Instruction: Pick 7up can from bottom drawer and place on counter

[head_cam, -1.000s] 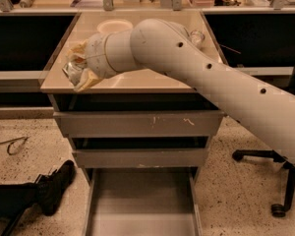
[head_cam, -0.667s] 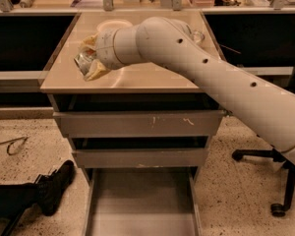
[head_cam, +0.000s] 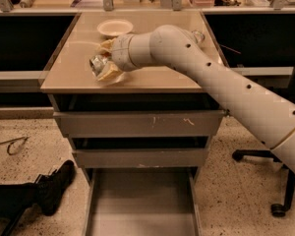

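Observation:
My gripper (head_cam: 102, 63) is over the left part of the beige counter (head_cam: 73, 68), shut on the silvery 7up can (head_cam: 97, 63). The can lies sideways between the cream fingers (head_cam: 108, 74), low over the counter top. The white arm reaches in from the lower right. The bottom drawer (head_cam: 142, 205) stands pulled out at the bottom of the view, its flat grey floor bare.
A white bowl (head_cam: 114, 28) sits at the back of the counter. A clear plastic bottle (head_cam: 197, 36) is partly hidden behind the arm. Two closed grey drawers (head_cam: 137, 124) lie under the counter. A black boot (head_cam: 51, 191) lies on the floor at left, and a chair base (head_cam: 280, 208) at right.
The gripper with the can has moved right and further in over the counter, away from its front left corner.

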